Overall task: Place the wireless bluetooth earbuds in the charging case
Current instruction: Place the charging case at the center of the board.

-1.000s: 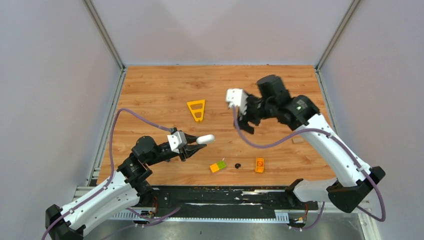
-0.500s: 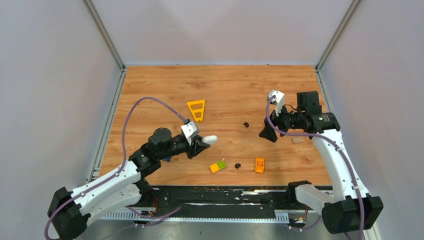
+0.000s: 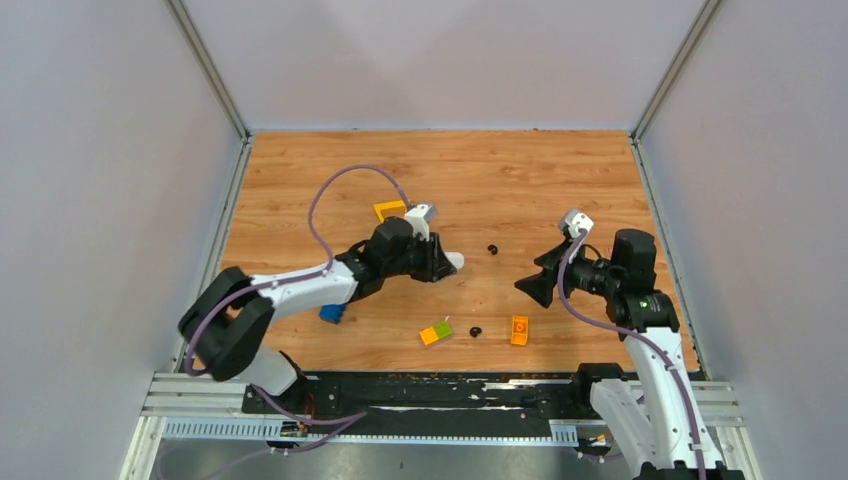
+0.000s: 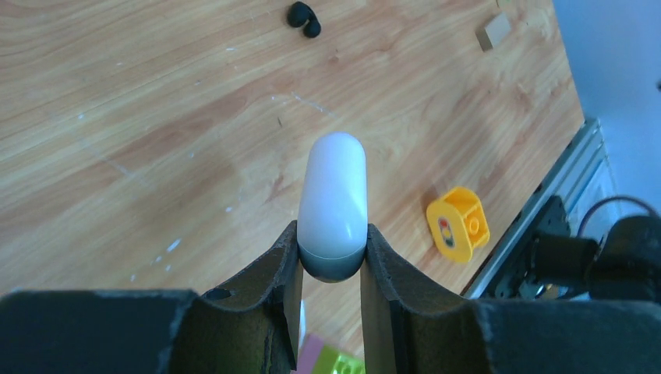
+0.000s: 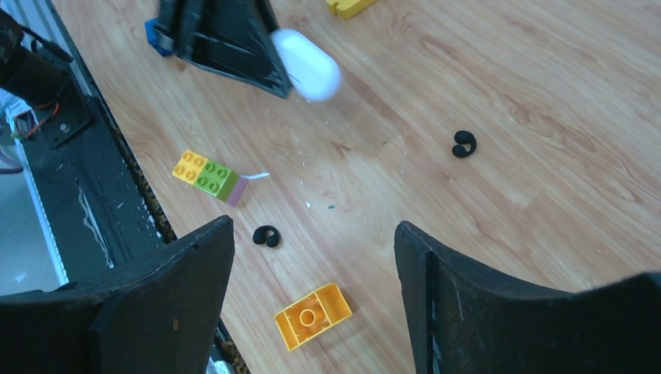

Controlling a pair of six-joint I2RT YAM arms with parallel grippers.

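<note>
My left gripper [image 3: 441, 263] is shut on the white oval charging case [image 3: 453, 262], held lid closed just above the table near its middle. In the left wrist view the case [image 4: 335, 195] sticks out from between the fingers [image 4: 284, 265]. One black earbud [image 3: 492, 249] lies just right of the case; it also shows in the left wrist view [image 4: 304, 17] and the right wrist view [image 5: 464, 143]. A second black earbud [image 3: 475, 331] lies near the front edge, also in the right wrist view [image 5: 266, 236]. My right gripper [image 3: 531, 285] is open and empty, right of both. No white earbud shows.
An orange brick [image 3: 519, 330] and a yellow-green brick [image 3: 435, 333] flank the front earbud. A blue brick [image 3: 331, 313] lies under my left arm. A yellow triangle piece [image 3: 388, 209] sits behind the left wrist. A small tan chip [image 4: 496, 29] lies far right.
My left arm has reached right and back with the case. My right gripper has pulled back to the right and nearer, leaving a black earbud on the table's middle.
</note>
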